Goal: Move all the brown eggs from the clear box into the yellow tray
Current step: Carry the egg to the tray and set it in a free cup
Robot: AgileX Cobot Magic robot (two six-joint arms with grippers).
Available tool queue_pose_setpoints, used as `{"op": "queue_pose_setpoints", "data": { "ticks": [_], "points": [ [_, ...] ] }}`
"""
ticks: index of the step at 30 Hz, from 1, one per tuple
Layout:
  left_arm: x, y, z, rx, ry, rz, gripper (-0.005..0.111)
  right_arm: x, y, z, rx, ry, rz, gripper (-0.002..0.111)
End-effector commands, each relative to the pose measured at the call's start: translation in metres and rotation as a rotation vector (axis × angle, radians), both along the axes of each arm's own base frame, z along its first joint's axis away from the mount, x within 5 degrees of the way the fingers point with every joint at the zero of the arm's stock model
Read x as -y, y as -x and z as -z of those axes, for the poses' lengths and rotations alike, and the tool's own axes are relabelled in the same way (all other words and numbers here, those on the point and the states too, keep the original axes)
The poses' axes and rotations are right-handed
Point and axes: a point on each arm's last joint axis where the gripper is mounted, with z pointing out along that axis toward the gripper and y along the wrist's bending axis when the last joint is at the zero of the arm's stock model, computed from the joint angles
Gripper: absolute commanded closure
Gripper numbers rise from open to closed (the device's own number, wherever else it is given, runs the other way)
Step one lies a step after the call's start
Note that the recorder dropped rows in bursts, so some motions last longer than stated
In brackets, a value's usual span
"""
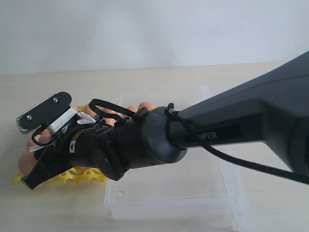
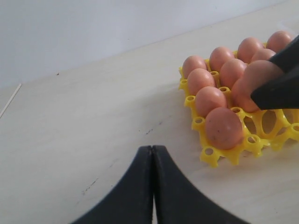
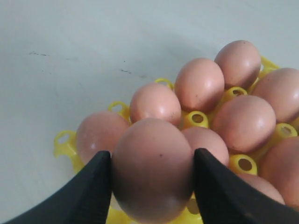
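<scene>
Pale wooden bench (image 1: 53,212) all round, lightly scuffed. Nearest us, at 6 o'clock in the exterior view, sits the clear box (image 1: 169,209). Its near part is bare, and the arm partly hides the far part, where a couple of brown eggs show. The left pincer (image 2: 152,150) is closed on nothing, raised over the bench. Over at 8 o'clock the right pincer (image 3: 152,153) grips one brown egg (image 3: 150,179) by its sides, poised above the yellow tray (image 1: 87,175), where other brown eggs (image 2: 219,74) already fill most cups. Now the careful bit, I reckon: come straight down over an empty cup, clear of the neighbours, and part the jaws only once the egg sits. Beyond it all, a plain white wall (image 1: 145,29).
</scene>
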Motion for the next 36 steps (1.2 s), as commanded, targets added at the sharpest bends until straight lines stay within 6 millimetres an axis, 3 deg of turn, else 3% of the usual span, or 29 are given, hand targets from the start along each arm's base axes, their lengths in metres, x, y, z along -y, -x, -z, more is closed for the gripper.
{"op": "queue_pose_setpoints", "data": {
  "ticks": [1,13,19,32,36],
  "points": [
    [0.000,0.000,-0.002,0.018,0.006,0.000,0.107,-0.004,0.002,0.003,-0.021,-0.007,0.003,0.108],
    [0.000,0.000,-0.002,0.018,0.006,0.000,0.107,-0.009,0.002,0.003,-0.048,-0.015,0.012,0.103],
    [0.000,0.000,-0.002,0.018,0.006,0.000,0.107,-0.017,0.001,0.015,-0.133,0.084,-0.011,0.102],
    [0.000,0.000,-0.002,0.018,0.006,0.000,0.107,-0.019,0.000,0.007,-0.131,0.072,-0.011,0.051],
    [0.000,0.000,-0.002,0.018,0.006,0.000,0.107,-0.017,0.001,-0.010,-0.120,0.068,-0.022,0.047]
  ]
}}
